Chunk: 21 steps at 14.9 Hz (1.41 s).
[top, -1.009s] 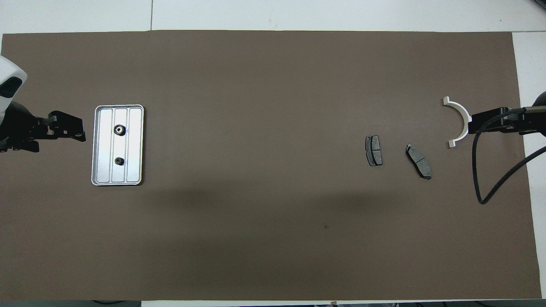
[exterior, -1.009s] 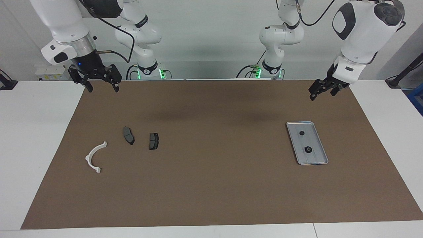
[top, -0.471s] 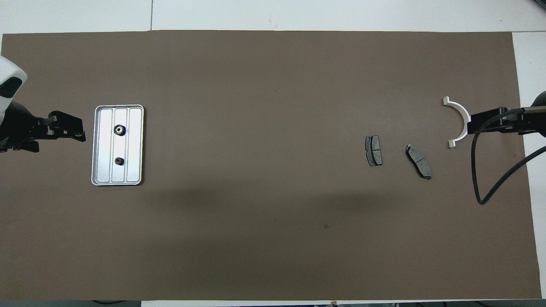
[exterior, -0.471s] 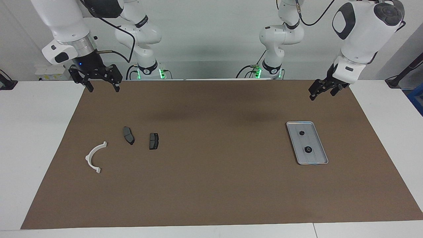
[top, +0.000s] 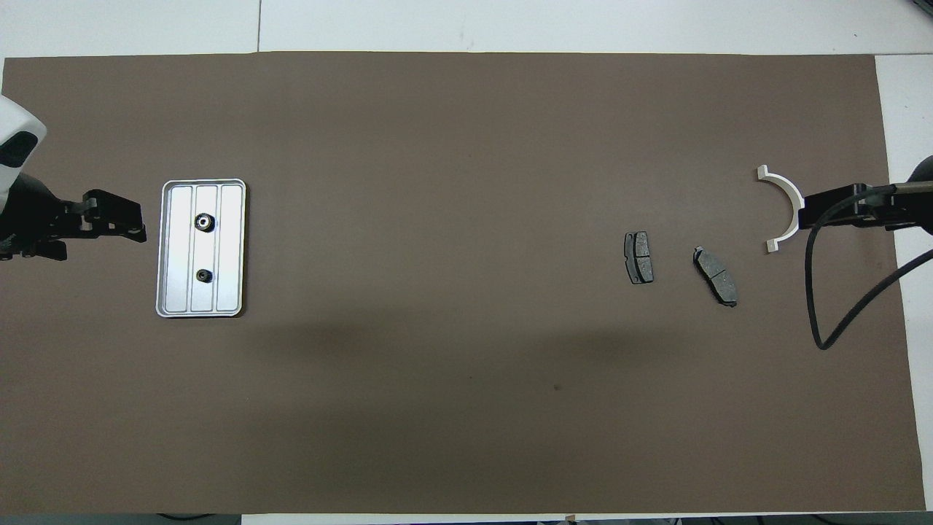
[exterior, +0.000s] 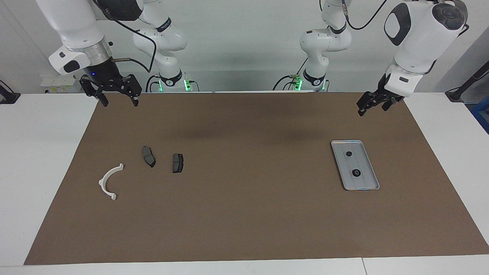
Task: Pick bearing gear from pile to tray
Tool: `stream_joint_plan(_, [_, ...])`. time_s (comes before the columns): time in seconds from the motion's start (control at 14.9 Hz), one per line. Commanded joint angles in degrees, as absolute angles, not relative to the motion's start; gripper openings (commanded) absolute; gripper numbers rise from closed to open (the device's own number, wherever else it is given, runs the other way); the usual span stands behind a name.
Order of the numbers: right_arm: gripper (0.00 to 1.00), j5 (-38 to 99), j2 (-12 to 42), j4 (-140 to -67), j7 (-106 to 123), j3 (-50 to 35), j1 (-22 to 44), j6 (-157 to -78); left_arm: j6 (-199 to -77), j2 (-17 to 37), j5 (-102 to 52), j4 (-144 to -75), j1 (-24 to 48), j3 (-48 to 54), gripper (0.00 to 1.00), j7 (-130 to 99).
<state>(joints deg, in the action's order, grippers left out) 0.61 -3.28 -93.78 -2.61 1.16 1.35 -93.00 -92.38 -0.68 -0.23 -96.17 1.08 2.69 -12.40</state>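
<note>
We see the left tool [exterior: 372, 104] raised with fingers spread, the tray [exterior: 366, 182] with two bearing gears [exterior: 355, 173] below it; the right tool [exterior: 119, 99], spread and empty, hangs by the loose parts

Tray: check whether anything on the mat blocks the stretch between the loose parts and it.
Nothing visible does. The tray lies toward the left arm's end, two small black round parts already in it. The two dark pads and the white arc lie toward the right arm's end; bare brown mat lies between.
</note>
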Motion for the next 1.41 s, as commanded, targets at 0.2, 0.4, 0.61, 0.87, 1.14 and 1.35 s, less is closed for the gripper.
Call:
stream_joint_plan(0.2, [1.00,0.70,-4.04,-94.22,-1.41,0.97,1.14,-92.28,-92.46,-1.93,-0.79,-97.38,1.67,1.93,1.00,-12.39])
stream_joint_plan(0.4, [1.00,0.70,-4.04,-94.22,-1.41,0.88,1.23,-92.29,-92.46,-1.93,-0.79,-97.38,1.67,1.93,1.00,-12.39])
stream_joint_plan(0.61, [1.00,0.79,-4.04,-94.22,-1.41,0.88,2.28,-92.29,-92.46,-1.93,-0.79,-97.38,1.67,1.93,1.00,-12.39])
stream_joint_plan(0.87, [1.00,0.79,-4.04,-94.22,-1.49,0.97,2.29,-92.29,-92.46,-1.93,-0.79,-97.47,1.67,1.93,1.00,-12.39])
stream_joint_plan(1.14, [1.00,0.79,-4.04,-94.22,-1.49,0.97,2.20,-92.29,-92.46,-1.93,-0.79,-97.38,1.67,1.93,1.00,-12.39])
stream_joint_plan(1.35, [1.00,0.79,-4.04,-94.22,-1.49,0.97,2.37,-92.29,-92.46,-1.93,-0.79,-97.38,1.67,1.93,1.00,-12.39])
